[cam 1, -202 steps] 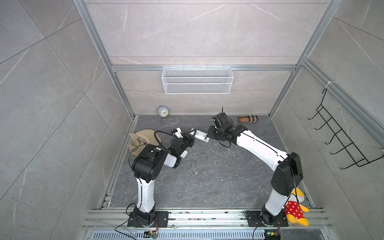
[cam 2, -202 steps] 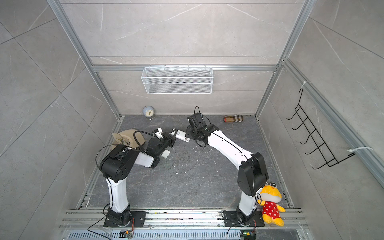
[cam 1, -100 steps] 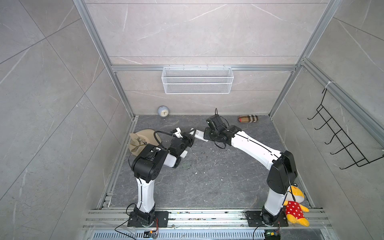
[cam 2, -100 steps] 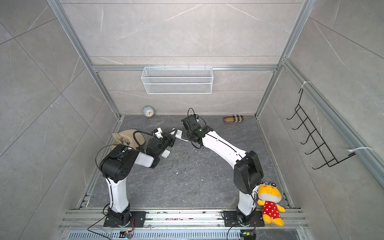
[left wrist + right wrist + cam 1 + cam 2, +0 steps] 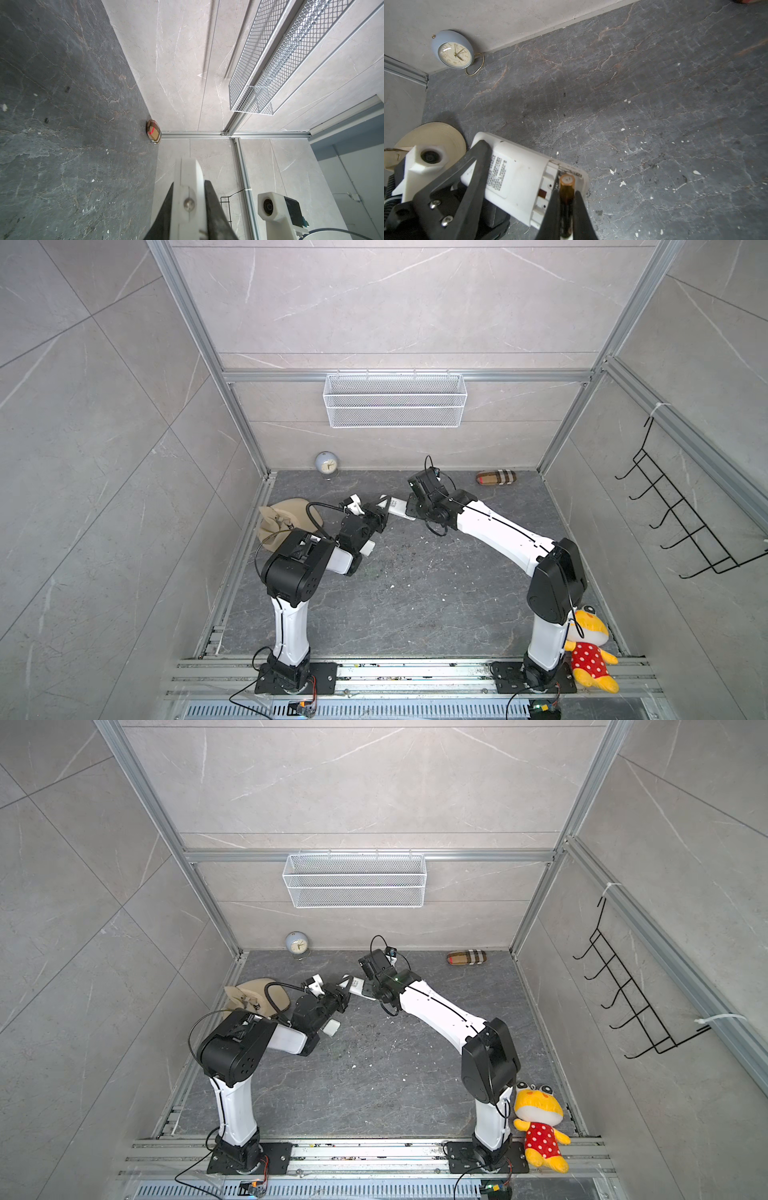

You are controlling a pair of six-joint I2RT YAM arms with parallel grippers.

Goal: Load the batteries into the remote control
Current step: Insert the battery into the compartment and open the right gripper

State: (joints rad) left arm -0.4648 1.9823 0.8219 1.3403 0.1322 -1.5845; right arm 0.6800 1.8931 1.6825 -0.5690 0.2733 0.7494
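The right arm (image 5: 498, 531) had swung in toward the remote control (image 5: 517, 172), held clear of the floor (image 5: 633, 104), right of the clock (image 5: 453, 49) and forward of it. An off-angle push could jam the battery (image 5: 566, 187) on the open bay's rim, slip it from the pinch or twist the remote loose. The right gripper (image 5: 566, 194) was pinched narrowly on that battery, tip at the bay; the left gripper (image 5: 188, 185) clamped the remote's edges; the second battery was out of sight

arms (image 5: 498, 537): white links, blk joints | blk cables (image 5: 308, 512) (looped) | left pincer fingers (image 5: 477, 180) blk, silver screws (image 5: 435, 204)
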